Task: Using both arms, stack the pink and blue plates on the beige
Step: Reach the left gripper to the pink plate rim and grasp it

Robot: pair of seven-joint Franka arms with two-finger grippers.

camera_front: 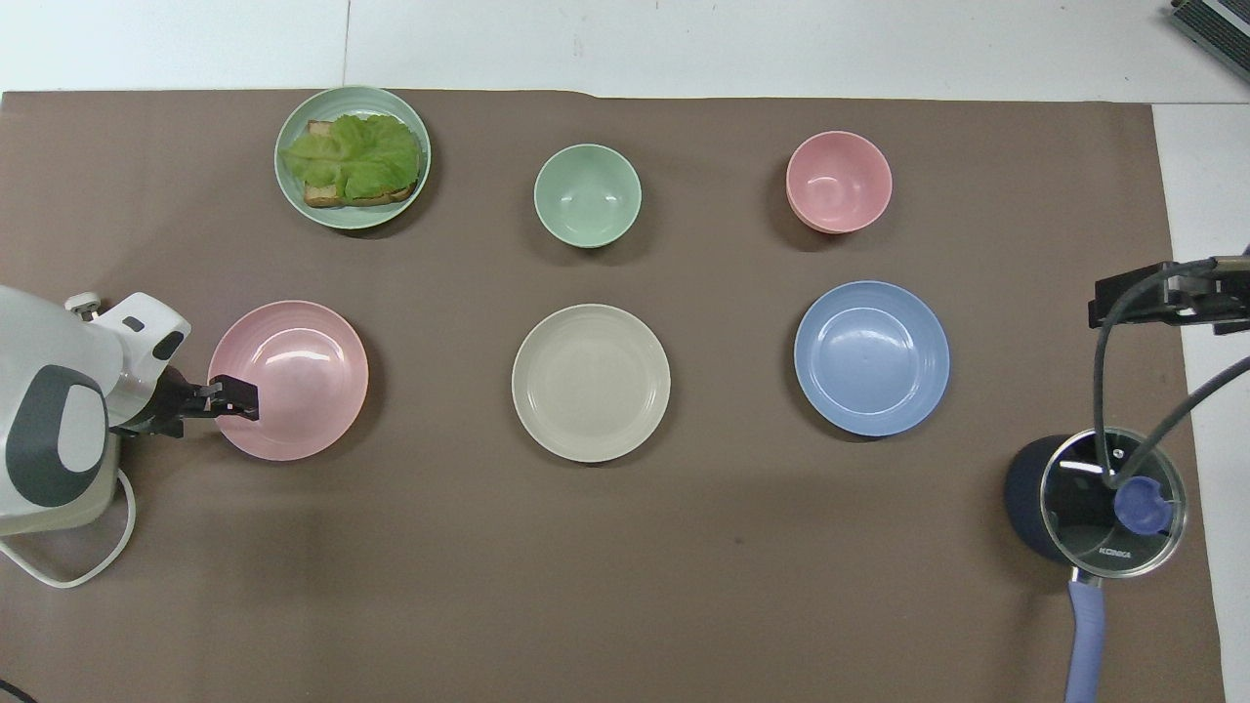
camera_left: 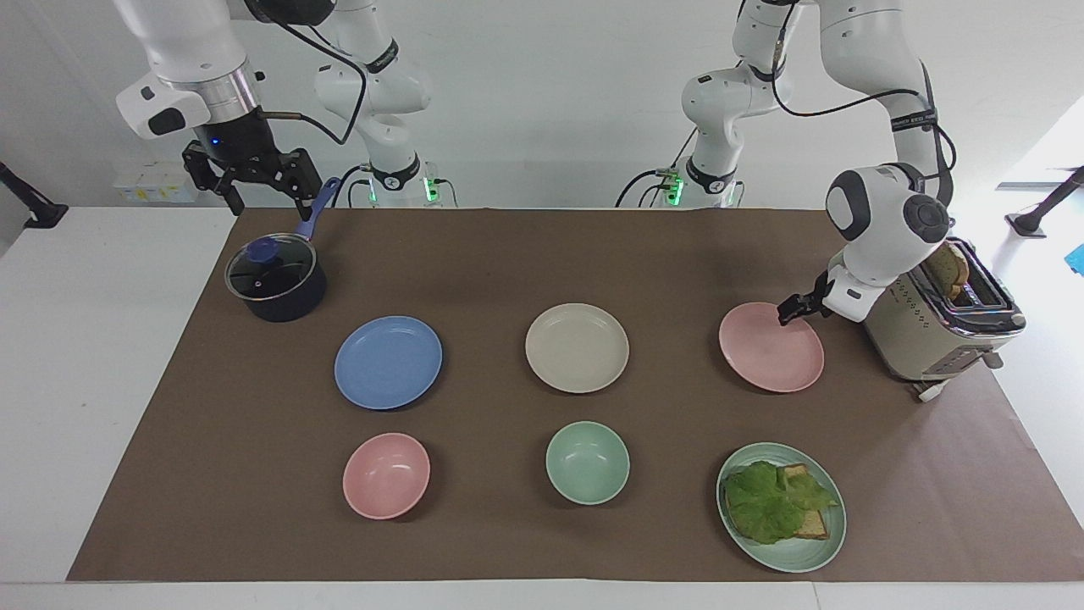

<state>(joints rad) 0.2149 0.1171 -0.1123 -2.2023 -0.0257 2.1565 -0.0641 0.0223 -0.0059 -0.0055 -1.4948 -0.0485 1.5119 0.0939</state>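
Three plates lie in a row across the brown mat: the pink plate (camera_left: pixel 775 352) (camera_front: pixel 293 376) toward the left arm's end, the beige plate (camera_left: pixel 577 347) (camera_front: pixel 591 382) in the middle, and the blue plate (camera_left: pixel 388 363) (camera_front: pixel 871 357) toward the right arm's end. My left gripper (camera_left: pixel 790 311) (camera_front: pixel 237 398) is low at the pink plate's rim on the toaster's side, open, holding nothing. High above the saucepan, my right gripper (camera_left: pixel 264 199) waits open and empty.
A dark saucepan with a glass lid (camera_left: pixel 275 278) stands under the right gripper. A beige toaster (camera_left: pixel 931 335) holding toast stands beside the pink plate. Farther from the robots are a pink bowl (camera_left: pixel 386 475), a green bowl (camera_left: pixel 587 463) and a green plate (camera_left: pixel 796 561) with lettuce and toast.
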